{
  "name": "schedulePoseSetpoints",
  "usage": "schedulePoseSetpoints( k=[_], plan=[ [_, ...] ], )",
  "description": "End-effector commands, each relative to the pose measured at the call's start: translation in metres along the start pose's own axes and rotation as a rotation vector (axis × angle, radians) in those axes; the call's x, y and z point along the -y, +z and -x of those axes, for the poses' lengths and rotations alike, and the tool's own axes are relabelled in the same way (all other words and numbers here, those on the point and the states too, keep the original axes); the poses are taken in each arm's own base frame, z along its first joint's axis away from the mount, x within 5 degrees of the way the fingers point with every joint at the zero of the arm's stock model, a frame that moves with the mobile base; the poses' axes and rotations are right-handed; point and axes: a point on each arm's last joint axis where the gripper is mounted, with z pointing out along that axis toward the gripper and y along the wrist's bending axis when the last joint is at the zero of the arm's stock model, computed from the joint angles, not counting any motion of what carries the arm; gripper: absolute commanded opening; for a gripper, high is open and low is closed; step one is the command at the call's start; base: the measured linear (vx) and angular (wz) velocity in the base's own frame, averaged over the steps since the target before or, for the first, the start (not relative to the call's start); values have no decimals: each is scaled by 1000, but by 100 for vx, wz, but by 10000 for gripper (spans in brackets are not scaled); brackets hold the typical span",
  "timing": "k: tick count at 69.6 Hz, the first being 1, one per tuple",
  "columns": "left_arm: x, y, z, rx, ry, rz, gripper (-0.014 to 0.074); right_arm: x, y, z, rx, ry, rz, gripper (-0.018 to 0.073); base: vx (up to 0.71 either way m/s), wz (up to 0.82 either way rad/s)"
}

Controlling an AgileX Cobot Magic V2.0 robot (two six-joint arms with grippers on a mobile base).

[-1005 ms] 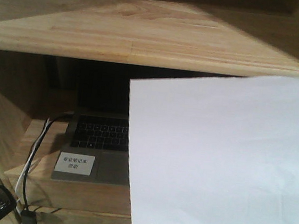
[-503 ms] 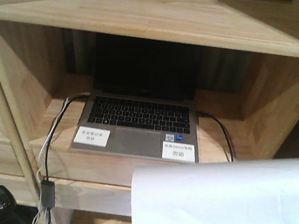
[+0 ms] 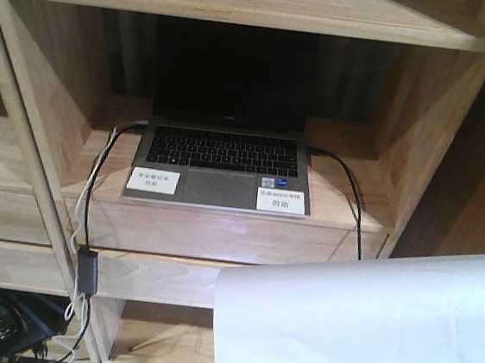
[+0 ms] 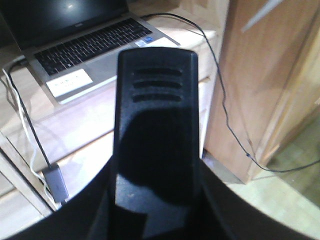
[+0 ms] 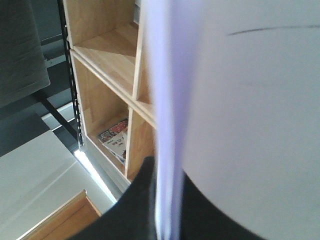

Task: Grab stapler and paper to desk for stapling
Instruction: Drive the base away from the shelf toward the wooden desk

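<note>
The paper [image 3: 365,333] is a big white sheet that curls across the lower right of the front view. In the right wrist view the paper [image 5: 250,125] runs edge-on out of my right gripper [image 5: 167,220], which is shut on its near edge. In the left wrist view the black stapler [image 4: 155,115], with three slots near its tip, sticks forward out of my left gripper [image 4: 155,210]. The dark jaws are closed against its sides. Its orange tab is hidden. The desk is out of view.
A light-wood shelf unit [image 3: 44,169] faces me. An open laptop [image 3: 219,157] with two white labels sits in one bay. Cables [image 3: 88,209] and an adapter [image 3: 87,269] hang at its left, and another cable [image 3: 356,211] at its right. Booklets [image 5: 115,140] lie in a lower bay.
The front view has drawn back from the shelves, so the whole laptop bay now shows. The paper has sunk from covering the right half to the lower right corner.
</note>
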Motion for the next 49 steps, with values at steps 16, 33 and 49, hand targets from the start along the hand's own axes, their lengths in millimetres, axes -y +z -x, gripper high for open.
schedulePoseSetpoints(
  k=[16,33,49],
  plan=[
    [-1,-6,18,130,-19,17,-6,-3,0,1,11,-7,46,-6,-14,6],
    [-1,-6,18,130,-19,17,-6,-3,0,1,11,-7,46,-6,-9,9],
    [-1,-6,18,130,-19,17,-6,-3,0,1,11,-7,46,-6,-8,23]
  ],
)
